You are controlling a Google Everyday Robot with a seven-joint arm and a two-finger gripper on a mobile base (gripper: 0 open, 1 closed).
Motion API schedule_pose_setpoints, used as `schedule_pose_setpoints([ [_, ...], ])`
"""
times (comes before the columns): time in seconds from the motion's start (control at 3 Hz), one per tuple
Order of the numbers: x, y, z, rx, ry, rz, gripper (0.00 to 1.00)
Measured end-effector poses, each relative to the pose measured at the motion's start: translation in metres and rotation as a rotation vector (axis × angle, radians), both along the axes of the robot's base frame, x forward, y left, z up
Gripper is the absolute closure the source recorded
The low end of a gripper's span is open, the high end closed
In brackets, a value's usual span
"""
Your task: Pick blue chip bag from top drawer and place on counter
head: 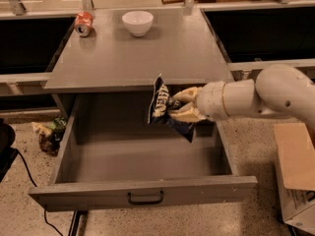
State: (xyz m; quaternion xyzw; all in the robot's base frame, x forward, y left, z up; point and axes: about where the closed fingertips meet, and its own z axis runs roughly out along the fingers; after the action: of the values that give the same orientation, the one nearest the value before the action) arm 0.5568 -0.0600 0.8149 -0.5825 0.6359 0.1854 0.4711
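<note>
My gripper [178,105] reaches in from the right and is shut on the blue chip bag [162,108], a dark blue and black glossy bag with white lettering. The bag hangs upright above the open top drawer [142,156], with its top edge level with the front edge of the counter [142,53]. The drawer is pulled fully out, its floor is bare, and its dark pull handle [145,198] faces me. The grey counter lies just behind the bag.
A white bowl [137,22] and a red soda can [83,23] stand at the back of the counter. Greenish-tan wrappers [48,132] lie on the floor at the left. A cardboard box [295,176] stands at the right, and a black cable [29,181] runs along the floor.
</note>
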Motion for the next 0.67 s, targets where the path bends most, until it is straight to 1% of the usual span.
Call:
schedule_pose_setpoints([
  [0.33,0.024,0.019,0.049,-0.118,-0.115,0.076,1.00],
  [0.67,0.053,0.048,0.099,-0.215,-0.232,0.160,1.00],
])
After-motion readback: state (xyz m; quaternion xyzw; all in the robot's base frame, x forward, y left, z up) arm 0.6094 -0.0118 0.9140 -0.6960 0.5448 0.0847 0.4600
